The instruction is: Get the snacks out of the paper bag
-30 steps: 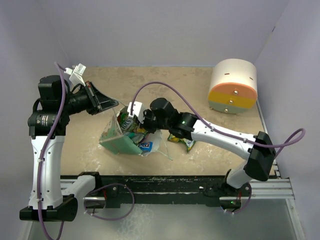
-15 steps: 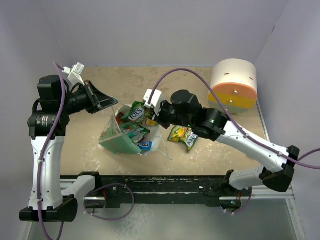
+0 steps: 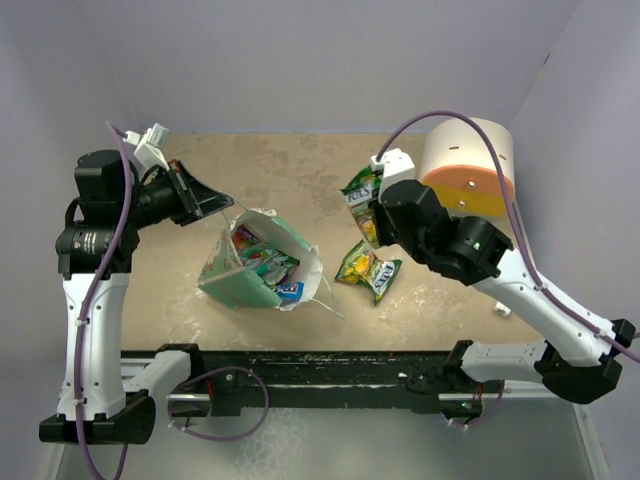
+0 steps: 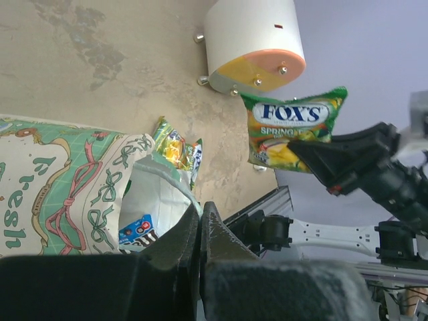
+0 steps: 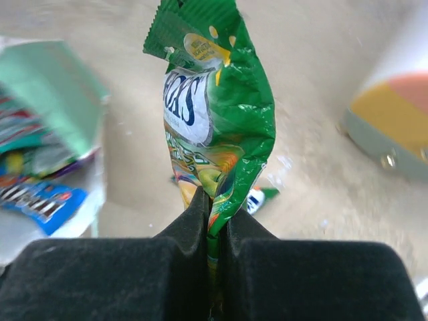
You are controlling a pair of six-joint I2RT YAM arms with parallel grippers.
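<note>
Right gripper [image 5: 212, 200]: jaws clamped on the bottom edge of the green Fox's packet [image 5: 214, 127], which stands upright above the fingers.
Left gripper [image 4: 200, 215]: jaws together, apparently pinching a string handle of the paper bag [image 3: 245, 275] and holding its mouth open towards the right of the frame.
Change: a second ago, right gripper at the bag mouth; now raised to the upper right, beside the cylinder [image 3: 468, 170], with the packet clear of the bag and off the table [image 3: 290, 170].
Meaning: one more snack out, not yet set down.
Already out: loose packet [image 3: 368, 268], centre-right, flat on the table.
In the bag: several packets [image 3: 262, 260], plus a blue packet [image 3: 291, 291] at the lip.
Judgement: task partly done, with more trips needed.
</note>
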